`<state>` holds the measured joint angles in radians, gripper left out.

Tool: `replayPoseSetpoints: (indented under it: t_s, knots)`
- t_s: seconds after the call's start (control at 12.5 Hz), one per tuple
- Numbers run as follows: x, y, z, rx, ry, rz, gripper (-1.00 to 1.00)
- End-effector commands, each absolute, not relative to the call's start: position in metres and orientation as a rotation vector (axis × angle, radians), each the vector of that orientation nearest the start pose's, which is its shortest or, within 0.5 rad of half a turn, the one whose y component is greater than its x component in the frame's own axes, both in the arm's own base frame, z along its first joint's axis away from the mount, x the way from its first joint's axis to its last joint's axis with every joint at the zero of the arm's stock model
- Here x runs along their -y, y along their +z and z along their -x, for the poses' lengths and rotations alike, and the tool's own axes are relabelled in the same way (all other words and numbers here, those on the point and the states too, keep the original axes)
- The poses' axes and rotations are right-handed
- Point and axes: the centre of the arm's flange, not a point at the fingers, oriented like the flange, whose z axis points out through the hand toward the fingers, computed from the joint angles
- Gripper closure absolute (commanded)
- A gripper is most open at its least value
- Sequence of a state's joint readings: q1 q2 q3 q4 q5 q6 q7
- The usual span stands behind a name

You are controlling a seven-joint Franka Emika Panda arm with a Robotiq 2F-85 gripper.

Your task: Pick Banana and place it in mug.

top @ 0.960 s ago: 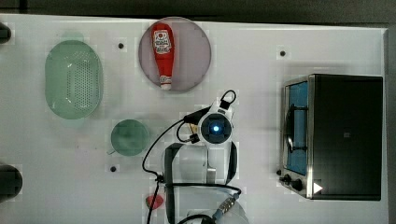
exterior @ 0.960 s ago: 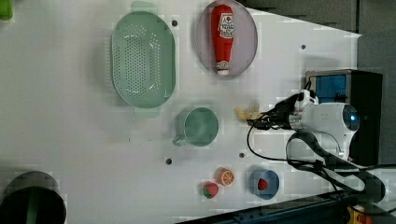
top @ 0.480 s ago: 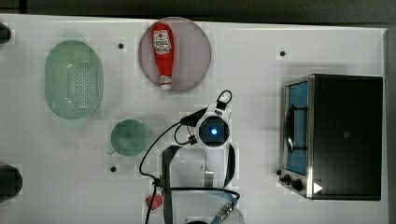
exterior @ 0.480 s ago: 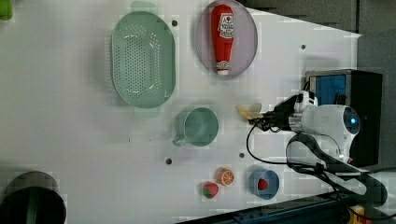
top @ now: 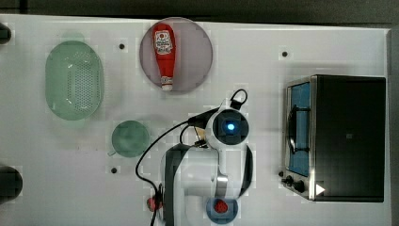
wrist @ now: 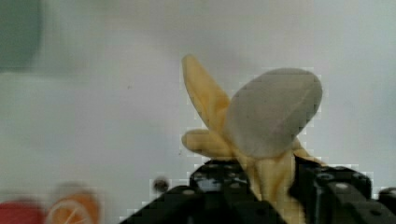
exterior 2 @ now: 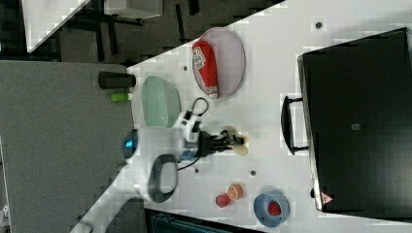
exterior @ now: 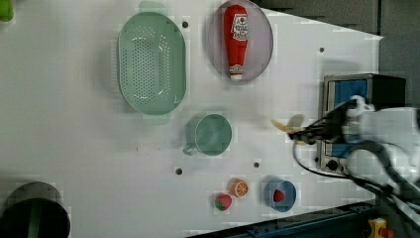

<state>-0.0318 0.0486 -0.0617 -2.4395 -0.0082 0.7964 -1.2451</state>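
Robotics lab, white bolt-holed table [top: 263, 61], toy kitchenware laid out, colander [top: 74, 80], ketchup bottle [top: 164, 54], toaster oven [top: 339, 136], dark floor beyond.

A ketchup bottle [top: 163, 52] lies on a round plate [top: 197, 52], beside a green colander [top: 74, 80].

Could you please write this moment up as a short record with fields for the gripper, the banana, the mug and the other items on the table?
gripper: shut on the banana
banana: partly peeled, held between the fingers
mug: green, upright, nothing seen inside
ketchup bottle: lying on a round plate
colander: pale green, at the left view's upper left
blue bowl: holds a strawberry
orange slice: beside another strawberry
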Motion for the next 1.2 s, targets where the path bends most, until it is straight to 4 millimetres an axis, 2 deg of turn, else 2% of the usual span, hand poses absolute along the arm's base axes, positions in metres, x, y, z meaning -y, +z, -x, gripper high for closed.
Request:
replayPoseSetpoints:
  t_s: [0.08,0.24,0.48,0.64,0.88,1.2]
  knots:
    - [0.025,0.372,-0.481,0.642,0.093,3.071,0.36]
    - [0.007,0.406,-0.477,0.576,0.096,3.092,0.36]
    - [-0.038,0.418,-0.471,0.506,0.109,3.115,0.36]
    - [-0.079,0.417,-0.466,0.46,0.11,3.118,0.36]
    - [-0.139,0.409,-0.454,0.263,0.14,3.107,0.36]
    - [-0.193,0.382,-0.446,0.097,0.149,3.115,0.36]
